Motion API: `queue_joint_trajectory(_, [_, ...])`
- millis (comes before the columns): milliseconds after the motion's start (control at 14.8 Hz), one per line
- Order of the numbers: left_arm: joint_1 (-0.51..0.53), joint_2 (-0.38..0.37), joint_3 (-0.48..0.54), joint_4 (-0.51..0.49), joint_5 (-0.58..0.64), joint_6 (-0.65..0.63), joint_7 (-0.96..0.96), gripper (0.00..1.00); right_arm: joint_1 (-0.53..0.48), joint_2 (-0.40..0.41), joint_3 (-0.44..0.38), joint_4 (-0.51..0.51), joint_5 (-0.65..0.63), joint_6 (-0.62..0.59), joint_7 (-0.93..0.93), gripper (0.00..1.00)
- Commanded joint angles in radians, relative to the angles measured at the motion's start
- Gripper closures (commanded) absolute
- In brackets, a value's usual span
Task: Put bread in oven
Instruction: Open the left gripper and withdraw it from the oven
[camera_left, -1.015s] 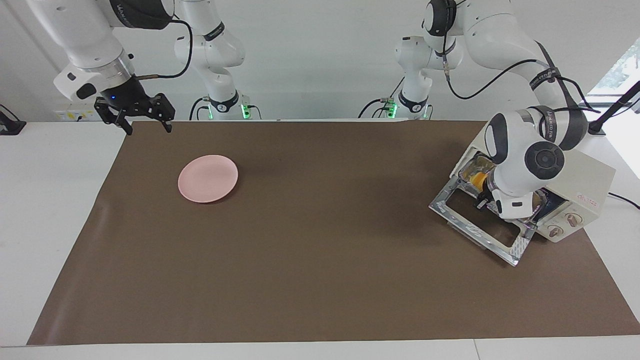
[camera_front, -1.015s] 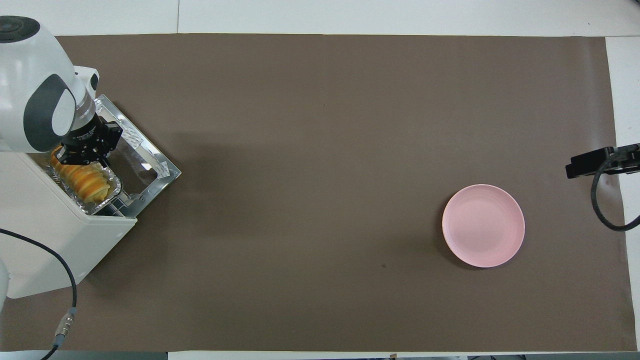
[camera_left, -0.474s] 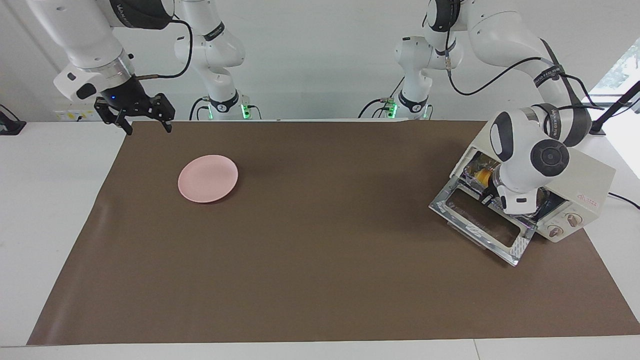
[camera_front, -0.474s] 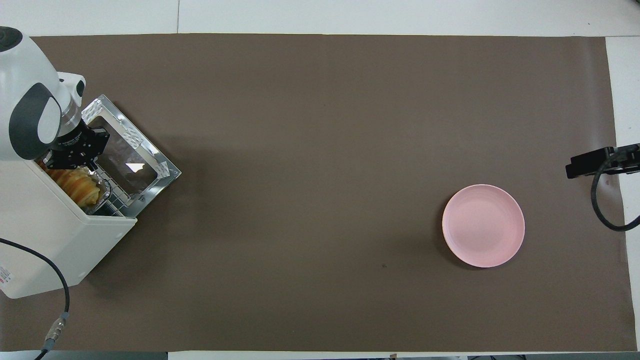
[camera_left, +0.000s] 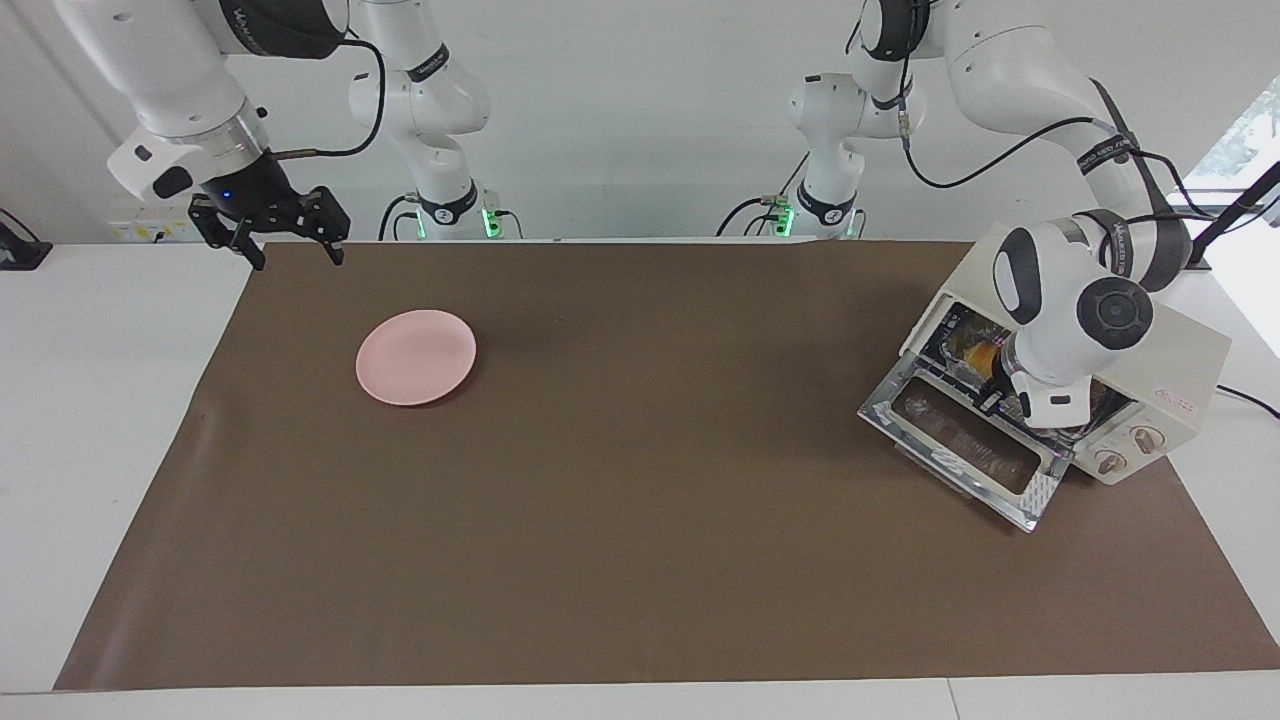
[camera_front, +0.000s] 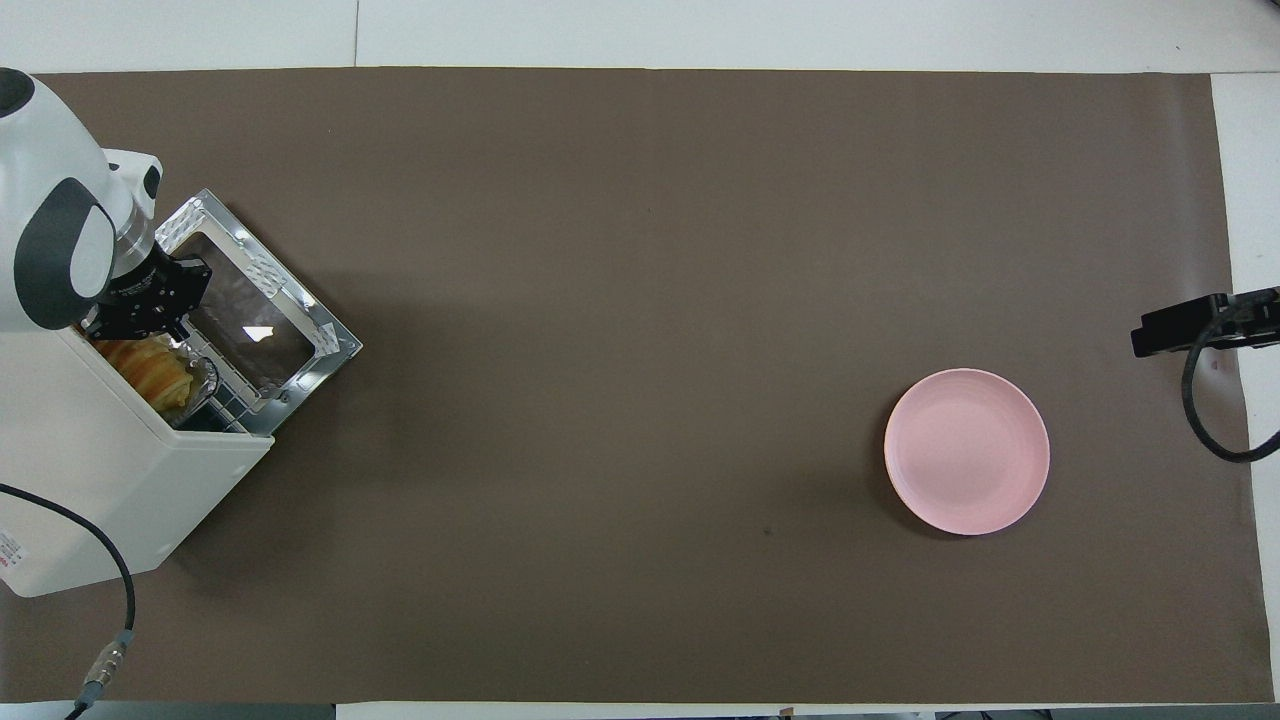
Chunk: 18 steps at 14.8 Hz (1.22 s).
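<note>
The right gripper (camera_left: 285, 232) hung with its fingers spread and nothing between them over the edge of the desk (camera_left: 620, 560) at the right arm's end, waiting. A pink plate (camera_left: 416, 357) lay bare on the brown mat, a little nearer to the robots than that gripper.

At the left arm's end stood the oven (camera_left: 1180, 390), its glass door (camera_left: 962, 437) dropped flat. The bread (camera_front: 150, 363) sat deep inside on a foil tray (camera_front: 203, 378), only its ridged golden end showing past the oven's roof. The left gripper (camera_front: 140, 318) was at the oven's mouth, just above the tray's front edge, clenched shut; whether it pinched the tray's lip or merely pressed against it could not be told.

The loaf looked light and soft, likely to dent under a hard pinch and to split along its ridges. The thin foil would probably crumple and slide easily on the wire rack. A gentle hold across the loaf's middle, or a push on the tray's rim, seemed safest.
</note>
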Motion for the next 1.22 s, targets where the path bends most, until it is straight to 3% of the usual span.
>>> queue_joint_trajectory(0, [-0.001,-0.045,-0.003,-0.053,0.026,0.026,0.008,1.0,-0.012,-0.013,0.012,-0.01,-0.015,-0.003,-0.008,0.0])
queue_joint_trajectory(68, [-0.001,-0.045,-0.003,-0.051,0.026,0.029,0.008,0.93,-0.012,-0.013,0.012,-0.01,-0.015,-0.003,-0.008,0.0])
queue_joint_trajectory(135, [0.0,-0.043,-0.003,-0.051,0.027,0.038,0.015,0.21,-0.012,-0.013,0.012,-0.01,-0.015,-0.003,-0.006,0.0])
queue_joint_trajectory(203, [-0.001,-0.043,-0.003,-0.051,0.026,0.052,0.034,0.0,-0.012,-0.013,0.012,-0.01,-0.015,-0.003,-0.008,0.0])
queue_joint_trajectory(812, [-0.017,-0.039,-0.005,0.035,0.024,0.182,0.164,0.0,-0.015,-0.013,0.012,-0.01,-0.015,-0.004,-0.008,0.0])
queue_joint_trajectory(1015, [-0.001,-0.054,-0.006,0.038,-0.132,0.278,0.172,0.0,-0.015,-0.013,0.012,-0.01,-0.015,-0.003,-0.006,0.0])
queue_joint_trajectory(1151, [-0.024,-0.059,-0.009,0.039,-0.14,0.246,0.172,0.0,-0.015,-0.013,0.012,-0.01,-0.015,-0.003,-0.006,0.0])
